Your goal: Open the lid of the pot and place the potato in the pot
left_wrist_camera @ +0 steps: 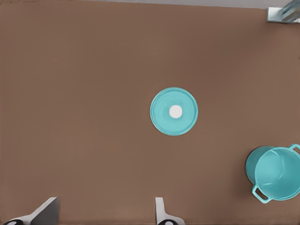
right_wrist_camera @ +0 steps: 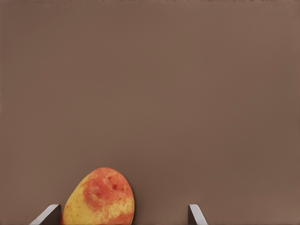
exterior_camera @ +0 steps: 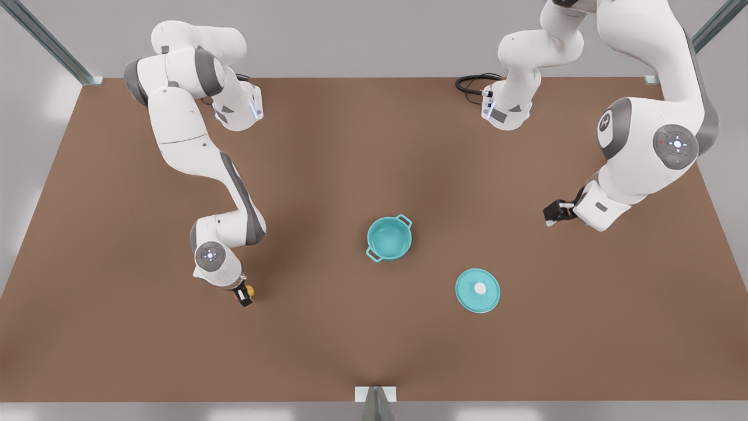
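Potato (exterior_camera: 250, 289) sits on the brown worktop (exterior_camera: 374, 351) at the front view's left, between the fingers of our right end effector (exterior_camera: 244, 296), which is down at the surface. Our pot (exterior_camera: 389, 238) stands open near the middle, and the pot lid (exterior_camera: 477, 290) lies flat beside it toward the front view's right, knob up. Our left end effector (exterior_camera: 552, 213) hangs above the worktop farther right, waiting.

From the left wrist view, we see the pot lid (left_wrist_camera: 174, 111) and the pot (left_wrist_camera: 274, 173) apart, with our left end effector (left_wrist_camera: 105, 213) spread wide and empty.

From the right wrist view, the potato (right_wrist_camera: 99, 197) lies against one finger, off-centre in our right end effector (right_wrist_camera: 124, 213), whose fingers stand well apart and have not closed on it.

We judge the risk to be that closing off-centre may roll the lumpy potato out sideways. We have bare worktop between potato and pot, all edges are well away, and the lid lies on the pot's far side, so our carry path looks free.
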Controlling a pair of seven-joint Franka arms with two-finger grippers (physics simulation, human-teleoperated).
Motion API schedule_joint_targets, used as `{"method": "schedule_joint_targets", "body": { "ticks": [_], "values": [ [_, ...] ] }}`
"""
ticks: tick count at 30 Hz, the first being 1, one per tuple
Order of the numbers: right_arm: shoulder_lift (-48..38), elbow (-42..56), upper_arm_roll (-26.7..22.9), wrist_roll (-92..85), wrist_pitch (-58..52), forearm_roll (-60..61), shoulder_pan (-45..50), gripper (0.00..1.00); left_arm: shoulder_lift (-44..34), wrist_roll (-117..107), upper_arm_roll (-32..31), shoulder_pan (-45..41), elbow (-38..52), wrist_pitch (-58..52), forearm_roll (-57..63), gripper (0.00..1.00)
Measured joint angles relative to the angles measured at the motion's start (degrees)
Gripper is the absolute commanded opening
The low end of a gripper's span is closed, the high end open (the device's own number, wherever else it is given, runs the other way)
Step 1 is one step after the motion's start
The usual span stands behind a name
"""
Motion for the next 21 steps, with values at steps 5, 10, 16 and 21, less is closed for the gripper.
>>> {"method": "schedule_joint_targets", "body": {
  "ticks": [5,10,16,21],
  "values": [
    [0.0,0.2,-0.04,0.45,0.04,-0.36,0.2,1.0,-0.09,2.15,0.02,-0.11,-0.02,-0.29,0.01,1.0],
    [0.54,0.37,0.0,0.83,0.27,-0.55,0.25,1.0,-0.78,3.66,0.03,-0.04,-0.07,-0.58,0.07,1.0],
    [0.88,0.47,0.01,1.16,0.48,-0.61,0.25,0.91,-0.95,4.14,0.21,-0.16,-0.13,-1.59,0.04,1.0],
    [0.8,0.48,-0.04,1.49,0.48,-0.52,0.22,0.82,1.62,3.86,0.28,2.03,0.03,-0.17,-0.51,1.0]
  ]
}}
